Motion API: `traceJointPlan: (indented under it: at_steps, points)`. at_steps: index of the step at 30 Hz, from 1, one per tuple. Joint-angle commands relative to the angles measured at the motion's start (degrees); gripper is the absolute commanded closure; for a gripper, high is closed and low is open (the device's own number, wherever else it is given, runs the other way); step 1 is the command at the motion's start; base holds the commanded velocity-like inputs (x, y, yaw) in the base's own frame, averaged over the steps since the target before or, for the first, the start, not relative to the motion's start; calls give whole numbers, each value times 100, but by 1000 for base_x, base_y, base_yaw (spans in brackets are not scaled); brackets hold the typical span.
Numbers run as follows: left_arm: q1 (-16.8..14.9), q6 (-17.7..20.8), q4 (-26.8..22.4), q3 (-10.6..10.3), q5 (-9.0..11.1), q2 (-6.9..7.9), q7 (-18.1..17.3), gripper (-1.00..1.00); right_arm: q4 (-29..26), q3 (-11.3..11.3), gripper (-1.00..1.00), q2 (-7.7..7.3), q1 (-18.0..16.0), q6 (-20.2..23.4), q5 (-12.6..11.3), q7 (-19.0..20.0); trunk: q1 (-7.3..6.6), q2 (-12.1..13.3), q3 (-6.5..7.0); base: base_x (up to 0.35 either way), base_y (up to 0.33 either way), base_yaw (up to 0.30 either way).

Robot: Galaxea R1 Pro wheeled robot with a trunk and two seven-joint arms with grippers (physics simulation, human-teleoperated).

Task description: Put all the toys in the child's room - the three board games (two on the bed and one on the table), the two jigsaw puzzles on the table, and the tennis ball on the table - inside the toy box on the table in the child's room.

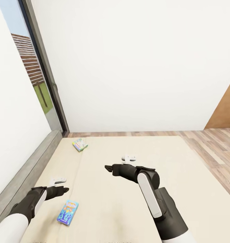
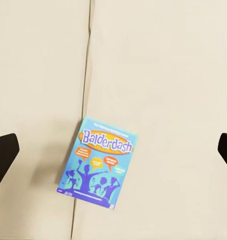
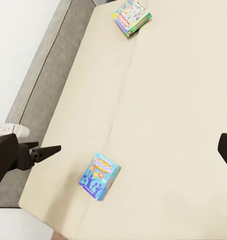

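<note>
On the beige bed [image 1: 135, 202], 2 board games lie flat and well apart: the blue board game [image 1: 68, 212] near the foot of the head view, and the green-white board game [image 1: 80, 144] far up by the corner where the grey headboard [image 1: 25, 172] meets the dark-framed window [image 1: 44, 74]. From the head view, the left gripper [image 1: 65, 190] hangs over the mattress just beside and above the blue box, apart from it, while the right gripper [image 1: 107, 167] hovers over the middle of the bed, between the 2 boxes and touching neither. Wood-plank floor [image 1: 212, 148] runs along the bed's far side, under a white wall [image 1: 138, 60]. The left wrist view adds what the head view cannot resolve: the blue box [image 2: 97, 162] reads "Balderdash" in an orange oval over purple figures, lying over a seam in the cover, with 2 dark fingertips [image 2: 3, 155] far apart at either edge, so those jaws stand wide. The right wrist view takes in both boxes at once, the blue one [image 3: 99, 176] and the green-white one [image 3: 132, 16], plus the left gripper [image 3: 51, 149] near the headboard; its own fingertips [image 3: 226, 150] also sit spread wide, gripping nothing.
</note>
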Motion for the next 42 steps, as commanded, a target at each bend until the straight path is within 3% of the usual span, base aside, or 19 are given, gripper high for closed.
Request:
traceJointPlan:
  at_steps: [1,42]
  points:
    - [-3,39,-8,27,-1,-3,-28,-100,-1,2,-100,1,-4,20,-53,-54,2,-10,-20,0,0,0]
    - [-3,26,-8,27,-1,-10,-19,-100,-2,20,-100,1,-1,20,-53,-32,2,-10,-406,0,0,0]
